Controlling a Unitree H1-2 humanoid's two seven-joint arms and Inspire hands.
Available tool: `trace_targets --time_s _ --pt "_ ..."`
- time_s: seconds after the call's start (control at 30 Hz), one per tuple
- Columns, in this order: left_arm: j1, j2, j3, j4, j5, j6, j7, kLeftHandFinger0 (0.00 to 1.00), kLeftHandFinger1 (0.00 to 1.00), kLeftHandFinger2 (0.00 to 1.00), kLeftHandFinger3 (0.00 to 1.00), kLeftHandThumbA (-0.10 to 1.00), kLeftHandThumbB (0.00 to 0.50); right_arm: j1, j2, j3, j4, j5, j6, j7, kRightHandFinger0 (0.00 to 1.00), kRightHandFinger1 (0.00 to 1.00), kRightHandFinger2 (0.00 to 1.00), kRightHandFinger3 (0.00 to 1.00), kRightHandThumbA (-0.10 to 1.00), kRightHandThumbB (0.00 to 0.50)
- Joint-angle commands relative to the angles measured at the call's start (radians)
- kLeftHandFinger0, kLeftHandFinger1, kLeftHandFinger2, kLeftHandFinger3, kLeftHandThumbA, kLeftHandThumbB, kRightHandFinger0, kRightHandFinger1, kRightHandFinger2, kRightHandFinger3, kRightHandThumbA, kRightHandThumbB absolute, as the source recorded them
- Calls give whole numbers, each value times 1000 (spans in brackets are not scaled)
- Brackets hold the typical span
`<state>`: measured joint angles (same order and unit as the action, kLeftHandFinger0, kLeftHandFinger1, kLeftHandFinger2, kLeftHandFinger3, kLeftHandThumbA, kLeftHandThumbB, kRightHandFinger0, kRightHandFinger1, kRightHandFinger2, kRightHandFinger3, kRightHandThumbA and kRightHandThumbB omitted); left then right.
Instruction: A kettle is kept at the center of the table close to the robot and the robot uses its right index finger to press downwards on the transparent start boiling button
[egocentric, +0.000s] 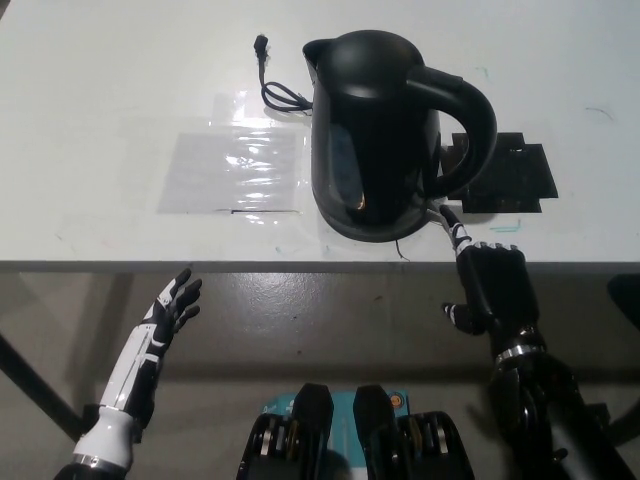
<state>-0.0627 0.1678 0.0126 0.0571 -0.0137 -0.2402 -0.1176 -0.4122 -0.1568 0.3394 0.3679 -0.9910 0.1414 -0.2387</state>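
Head view: black kettle (375, 130) upright on white surface (110, 90), directly ahead of right hand (490, 285), near surface's front edge. Right hand black, one finger extended forward, tip at kettle base below handle; remaining fingers curled, grasping nothing. Contact with button cannot be confirmed. Black cord (275, 85) lies beyond kettle, to hand's far left. Clear plastic sheet (235, 170) flat left of kettle. Left hand (170, 315) white, fingers spread, released, held in air in front of surface edge, well apart from kettle.
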Motion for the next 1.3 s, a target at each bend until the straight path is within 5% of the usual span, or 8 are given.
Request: trace_targets --time_s 0.0,1.27 --pt "-14 18 0 -29 0 -30 -10 1000 1000 1000 1000 1000 318 -43 -15 -1 -26 15 11 2 0 0 0 1000 1000 245" --pt "-18 16 2 -35 -13 -21 -19 1000 1000 1000 1000 1000 315 -88 -8 25 67 26 4 -10 0 0 0 1000 1000 265"
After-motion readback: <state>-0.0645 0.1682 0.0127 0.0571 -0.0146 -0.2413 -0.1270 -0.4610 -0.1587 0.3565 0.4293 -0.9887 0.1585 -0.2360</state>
